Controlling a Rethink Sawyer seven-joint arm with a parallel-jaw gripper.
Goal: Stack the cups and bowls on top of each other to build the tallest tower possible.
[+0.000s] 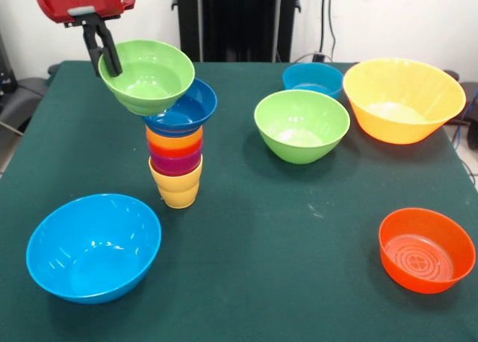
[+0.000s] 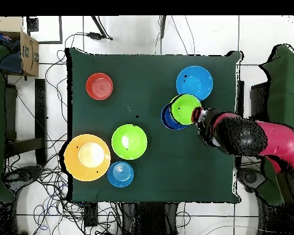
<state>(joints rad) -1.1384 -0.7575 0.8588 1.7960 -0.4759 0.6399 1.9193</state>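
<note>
Cups stand nested in a short multicoloured tower (image 1: 177, 163) on the dark green table (image 1: 246, 230), left of centre in the front view; a glossy yellow plastic tumbler (image 1: 178, 188) forms the base, a purple tumbler (image 1: 176, 163) sits in it, then a red-orange rim and an orange-yellow cup (image 1: 174, 140) above that; a dark blue round bowl (image 1: 187, 110) caps the cups, tilted slightly; a larger green glossy bowl (image 1: 147, 76) hangs tilted over the blue bowl's left edge, seeming to touch it, though actual contact cannot be told; the black gripper (image 1: 103, 52) of the red arm pinches this green bowl's rim at its upper left, its fingers clenched on the plastic wall; in the overhead view the same green bowl (image 2: 185, 109) overlaps the dark blue one (image 2: 169, 117), with the gripper (image 2: 197, 114) just beside its rim.

Other bowls lie loose on the table; a large light blue bowl (image 1: 93, 246) sits near the front left corner, close to the tower; a second green bowl (image 1: 302, 125) stands right of centre; a small teal-blue bowl (image 1: 312, 79) stands behind it, just beside a big orange-yellow bowl (image 1: 402, 99) at the far right; an orange-red bowl (image 1: 426, 249) rests alone near the front right, well apart from the rest.
</note>
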